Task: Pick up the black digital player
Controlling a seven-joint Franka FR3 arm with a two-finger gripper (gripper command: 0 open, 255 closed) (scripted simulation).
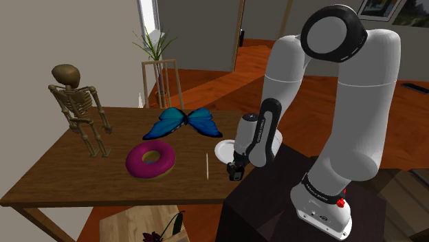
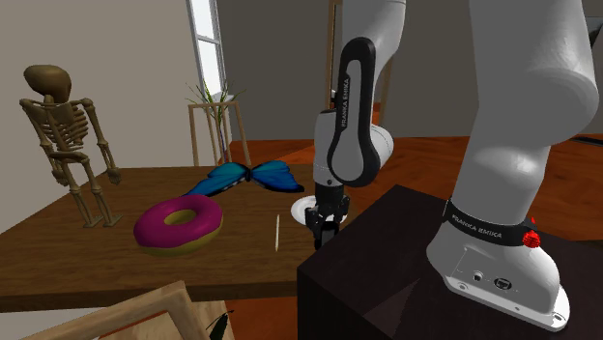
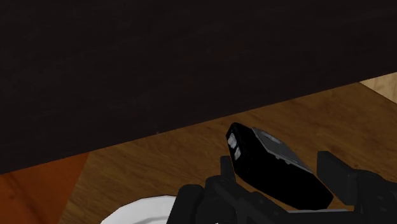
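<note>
The black digital player (image 3: 275, 165), a slim dark bar with small grey buttons at one end, lies slantwise between my gripper's (image 3: 277, 175) two black fingers, which stand open on either side of it. Under it is the brown wooden table (image 3: 191, 153), close to the dark stand (image 3: 159, 63). In the shoulder view the gripper (image 1: 236, 173) points down at the table's near right corner, beside the stand (image 1: 275, 199). The second exterior view has the gripper (image 2: 324, 230) low over the table edge, just in front of a white plate (image 2: 301, 207).
A white plate (image 1: 224, 148) sits right behind the gripper, with a thin pale stick (image 1: 207, 166) to its left. Farther along the table (image 1: 82, 185) are a pink donut (image 1: 150, 160), a blue butterfly (image 1: 182, 122) and a brown skeleton figure (image 1: 79, 106).
</note>
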